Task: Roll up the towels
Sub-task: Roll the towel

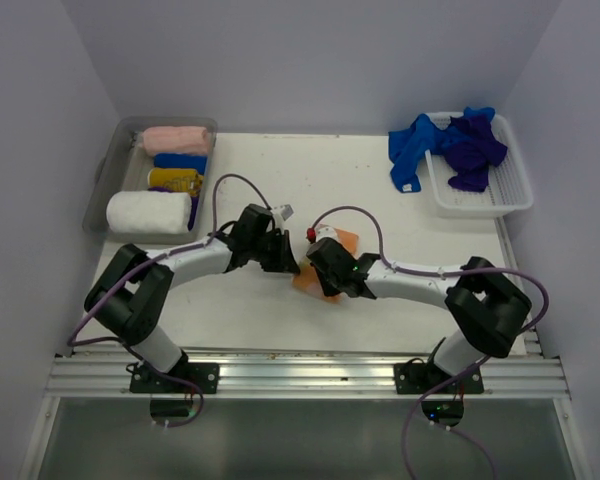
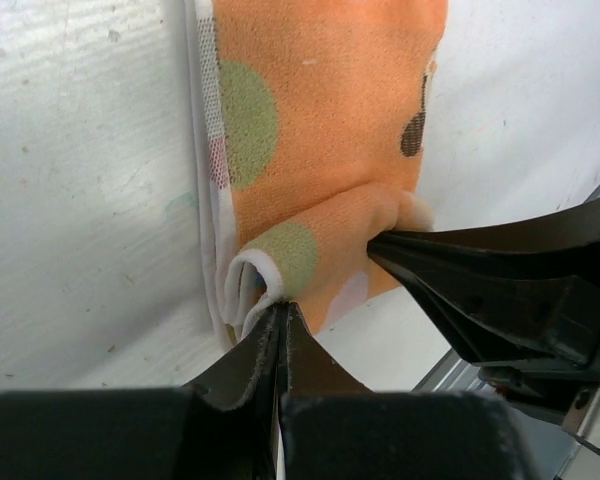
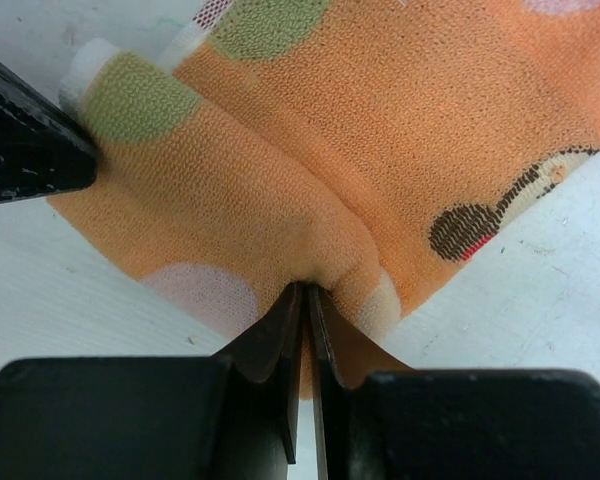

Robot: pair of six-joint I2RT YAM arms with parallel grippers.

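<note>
Orange towel (image 1: 343, 241) (image 2: 320, 120) (image 3: 430, 110): one, peach-orange with green, pale and dark printed spots, lying flat mid-table between the two arms; its near edge is turned over into a low raised fold.
Left claw (image 1: 286, 262) (image 2: 283, 318): jaws pressed together, tips at the left end of the fold, where the towel's white hem curls up and runs into them; it looks nipped there.
Right claw (image 1: 323, 272) (image 3: 305, 295): jaws almost together, gripping the cloth at the right end of the fold, which puckers into the tips.
Claws to each other: near, facing across the fold, not touching; each shows in the other's wrist view.
Blue towel (image 1: 412, 150): one royal blue, loose, draped over the left rim of the basket onto the table.
Purple towel (image 1: 475, 155): one dark purple, crumpled inside the basket; more blue cloth shows behind it, and I cannot tell whether that is a separate towel.
Basket (image 1: 510, 195): one, white lattice plastic, at the far right corner.
Rolled towels (image 1: 150, 212): four in a row, pink farthest, then blue, then yellow with purple, then a thick white one nearest.
Bin (image 1: 105, 178): one, clear plastic, at the far left, holding the four rolls.
Table (image 1: 250, 315): white, scuffed, carrying everything.
</note>
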